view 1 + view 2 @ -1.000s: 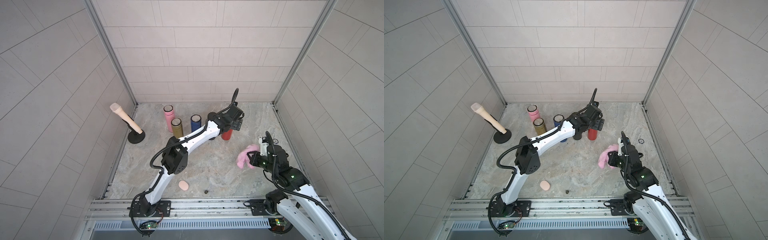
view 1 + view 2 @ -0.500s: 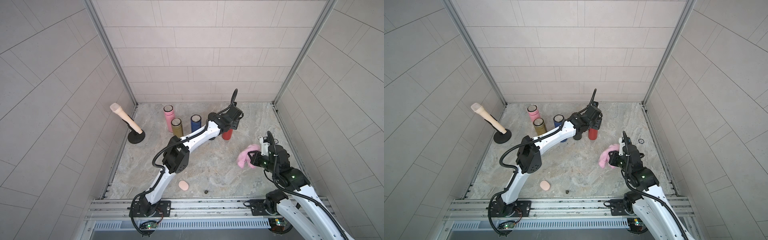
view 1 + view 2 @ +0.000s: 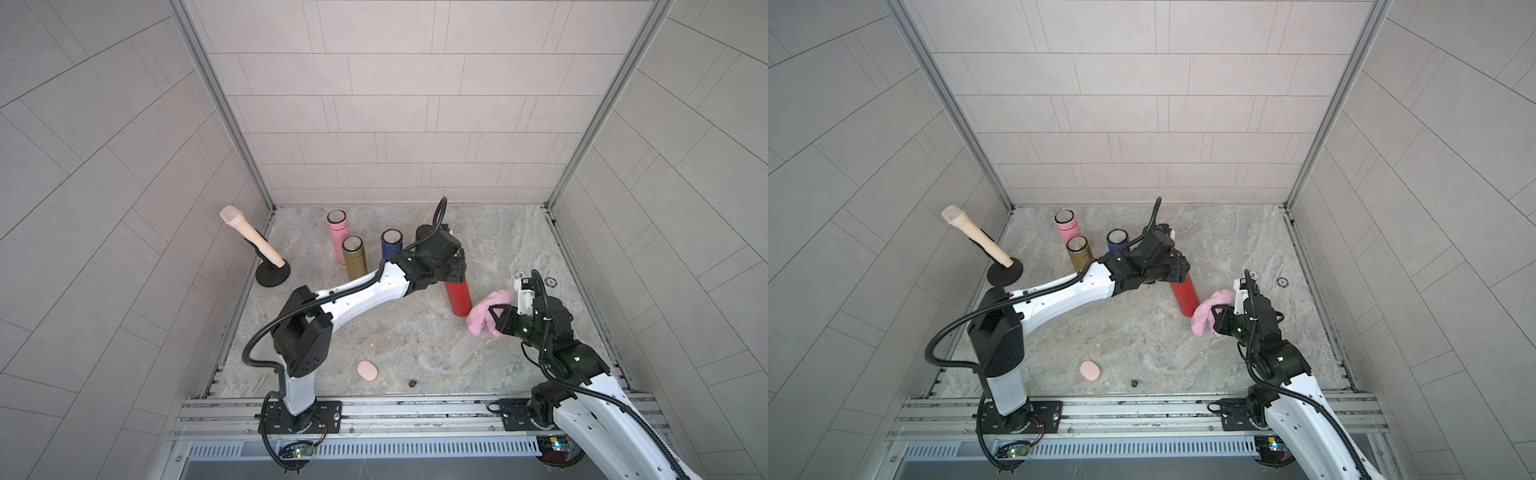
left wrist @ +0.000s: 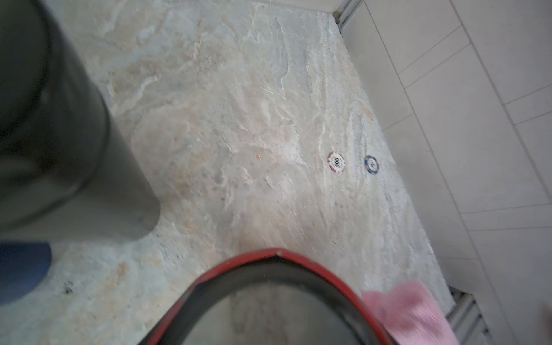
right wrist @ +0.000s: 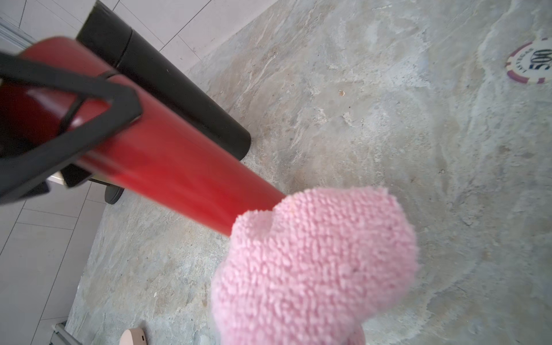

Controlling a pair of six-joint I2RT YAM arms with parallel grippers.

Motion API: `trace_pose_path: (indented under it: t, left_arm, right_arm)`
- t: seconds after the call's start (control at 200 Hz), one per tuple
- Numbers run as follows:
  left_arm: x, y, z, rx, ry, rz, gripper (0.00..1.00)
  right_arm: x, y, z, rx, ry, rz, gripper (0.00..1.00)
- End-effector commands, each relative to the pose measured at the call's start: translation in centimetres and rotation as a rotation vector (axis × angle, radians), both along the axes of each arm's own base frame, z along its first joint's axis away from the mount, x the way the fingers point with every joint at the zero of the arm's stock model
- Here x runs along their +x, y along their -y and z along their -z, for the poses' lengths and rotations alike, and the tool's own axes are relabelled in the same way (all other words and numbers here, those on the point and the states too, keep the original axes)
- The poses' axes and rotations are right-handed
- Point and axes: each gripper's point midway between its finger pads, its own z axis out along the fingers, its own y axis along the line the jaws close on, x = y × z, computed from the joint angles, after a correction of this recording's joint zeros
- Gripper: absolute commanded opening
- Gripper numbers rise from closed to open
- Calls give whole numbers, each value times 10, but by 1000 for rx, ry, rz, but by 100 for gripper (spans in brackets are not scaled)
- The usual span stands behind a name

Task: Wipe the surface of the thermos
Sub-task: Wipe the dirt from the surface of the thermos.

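Pale tiled walls (image 3: 395, 104), marbled stone floor (image 3: 415, 340).

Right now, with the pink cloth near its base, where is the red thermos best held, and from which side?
Grip the red thermos near its open top, from above, on the side away from the pink cloth. It is a tall, smooth cylinder, so a high grip leaves its body free for wiping. The left pincer clasps it there.

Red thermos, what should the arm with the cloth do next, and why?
Probably press the pink cloth against the red thermos and slide upward: the right end effector holds the cloth by its base, the left end effector grips its top.
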Motion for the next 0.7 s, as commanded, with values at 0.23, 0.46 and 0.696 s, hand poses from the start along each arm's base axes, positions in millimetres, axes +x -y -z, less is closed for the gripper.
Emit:
trace_pose_path:
  t: [0.23,0.46,0.696]
  left_arm:
    - [-36,16,-53,-272,43,-77,0]
    - [-42,28,-44,-299,17,-65,0]
    - [-42,7,-64,-263,64,-105,0]
  right_arm:
    - [19,-48,-47,131,77,-102,0]
    - [16,-84,-115,150,196,-176,0]
    - [-2,-48,-19,23,7,-53,0]
